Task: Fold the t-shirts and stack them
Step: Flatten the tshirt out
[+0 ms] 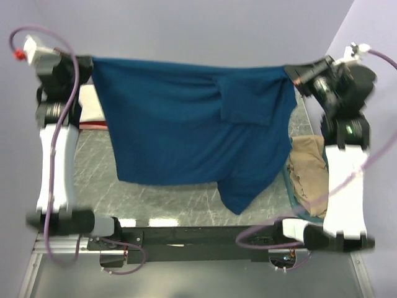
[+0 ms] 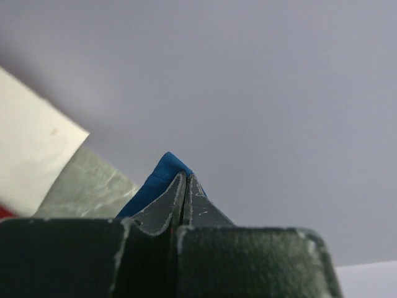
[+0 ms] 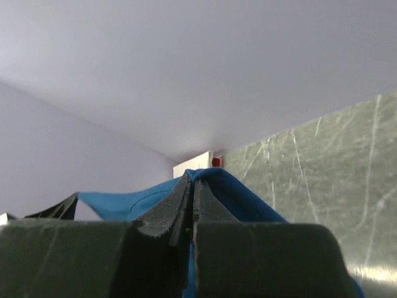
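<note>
Dark blue t-shirt (image 1: pixel 186 124) soft, light, limp, hanging below held edge | left gripper (image 2: pixel 186 181) pinching one corner | right gripper (image 3: pixel 193 180) pinching the other | best taken by corners

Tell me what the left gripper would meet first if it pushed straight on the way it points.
Past the dark blue cloth t-shirt corner pinched in the left gripper, only the plain lilac-grey wall lies ahead; how far off is unclear.

Tan t-shirt (image 1: pixel 305 174) partly hidden, seemingly crumpled.
</note>
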Controlling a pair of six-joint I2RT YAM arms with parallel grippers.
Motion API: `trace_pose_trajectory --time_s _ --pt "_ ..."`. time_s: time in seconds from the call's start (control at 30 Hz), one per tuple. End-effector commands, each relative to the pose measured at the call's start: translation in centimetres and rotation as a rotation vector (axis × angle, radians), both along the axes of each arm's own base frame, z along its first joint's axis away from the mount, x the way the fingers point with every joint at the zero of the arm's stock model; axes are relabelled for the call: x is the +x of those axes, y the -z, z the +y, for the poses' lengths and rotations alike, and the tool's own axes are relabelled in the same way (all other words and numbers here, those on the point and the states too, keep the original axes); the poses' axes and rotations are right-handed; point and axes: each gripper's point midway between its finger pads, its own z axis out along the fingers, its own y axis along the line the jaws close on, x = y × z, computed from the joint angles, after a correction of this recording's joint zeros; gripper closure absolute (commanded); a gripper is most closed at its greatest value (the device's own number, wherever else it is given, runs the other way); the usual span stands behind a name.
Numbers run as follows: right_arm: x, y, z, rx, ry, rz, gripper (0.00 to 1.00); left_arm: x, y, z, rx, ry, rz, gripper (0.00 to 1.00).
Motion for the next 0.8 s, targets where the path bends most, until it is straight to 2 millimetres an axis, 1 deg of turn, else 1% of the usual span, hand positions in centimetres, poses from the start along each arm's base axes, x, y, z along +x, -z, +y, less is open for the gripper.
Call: trace_pose_trajectory --time_s 0.0,0.03,0.07,0.1,0.13,0.17,0.2,0.23,0.27,0.3,0.33,0.37,0.4,0.43,0.47,0.5,0.53,0.57,0.6,0.63,0.67,0.7,0.73,0.77 --pt "4.1 -4.5 -0.2 0.036 -0.02 -0.17 1.0 5.3 -3.6 1.1 -0.001 0.028 -0.13 1.0" --pt "5.7 -5.0 -0.1 0.04 -0.033 -0.177 1.0 5.6 -6.3 0.8 0.011 0.057 -0.193 1.0" --pt "6.4 -6.0 0.0 0.043 -0.044 -0.208 1.0 8.4 -4.9 1.8 0.005 0.045 -0.159 1.0" --pt "7.0 -6.5 0.1 0.05 -0.049 -0.216 1.0 9.1 -5.4 1.8 0.006 0.064 -0.171 1.0" --pt "7.8 -7.7 0.0 0.052 -0.053 -0.239 1.0 8.9 -8.1 1.8 0.021 0.084 -0.228 1.0" --pt "8.1 -8.2 0.1 0.053 -0.056 -0.249 1.0 10.5 -7.5 2.2 0.016 0.092 -0.217 1.0" --pt "9.1 -8.1 0.0 0.056 -0.057 -0.24 1.0 10.1 -9.0 2.4 0.024 0.093 -0.254 1.0" --pt "8.5 -9.5 0.1 0.053 -0.062 -0.271 1.0 10.2 -9.3 2.7 0.021 0.1 -0.268 1.0" --pt "8.6 -9.7 0.1 0.052 -0.065 -0.272 1.0 10.2 -9.5 2.8 0.02 0.104 -0.277 1.0" --pt "8.9 -9.4 0.2 0.054 -0.068 -0.261 1.0 10.4 -8.7 2.9 0.018 0.107 -0.263 1.0" --pt "8.9 -8.6 0.3 0.057 -0.077 -0.238 1.0 10.2 -8.6 3.2 0.027 0.102 -0.268 1.0" --pt "9.1 -7.7 0.4 0.062 -0.086 -0.214 1.0 9.4 -8.8 3.2 0.034 0.098 -0.273 1.0" --pt "9.4 -4.9 0.6 0.069 -0.093 -0.155 1.0 10.0 -6.3 3.5 0.023 0.095 -0.22 1.0" --pt "9.4 -3.7 0.4 0.072 -0.089 -0.141 1.0 9.0 -6.2 3.5 0.031 0.093 -0.219 1.0" --pt "9.4 -2.2 0.4 0.079 -0.087 -0.108 1.0 8.9 -5.3 3.5 0.032 0.092 -0.203 0.99" --pt "9.4 1.4 0.4 0.086 -0.085 -0.035 1.0 9.5 -1.6 3.7 0.012 0.093 -0.126 1.0" --pt "9.4 3.2 0.3 0.089 -0.084 0.006 1.0 8.6 -1.0 3.4 0.011 0.097 -0.111 1.0" --pt "8.8 4.6 0.4 0.084 -0.086 0.033 1.0 8.4 0.7 3.3 0.003 0.102 -0.082 1.0" --pt "9.0 9.2 0.5 0.092 -0.088 0.129 1.0 8.7 6.0 3.4 -0.035 0.099 0.022 1.0" --pt "8.8 11.4 0.5 0.089 -0.089 0.173 1.0 7.7 7.2 3.0 -0.062 0.104 0.04 0.99" --pt "8.7 13.6 0.2 0.076 -0.075 0.216 1.0 7.4 9.0 2.8 -0.073 0.11 0.06 1.0" --pt "8.3 17.7 0.1 0.079 -0.068 0.306 1.0 6.8 14.5 2.9 -0.106 0.091 0.166 1.0" --pt "8.0 19.9 0.1 0.074 -0.068 0.355 1.0 5.9 16.2 2.8 -0.132 0.074 0.198 1.0" --pt "8.1 22.7 -0.1 0.052 -0.062 0.415 1.0 5.4 18.5 2.7 -0.156 0.068 0.244 1.0"
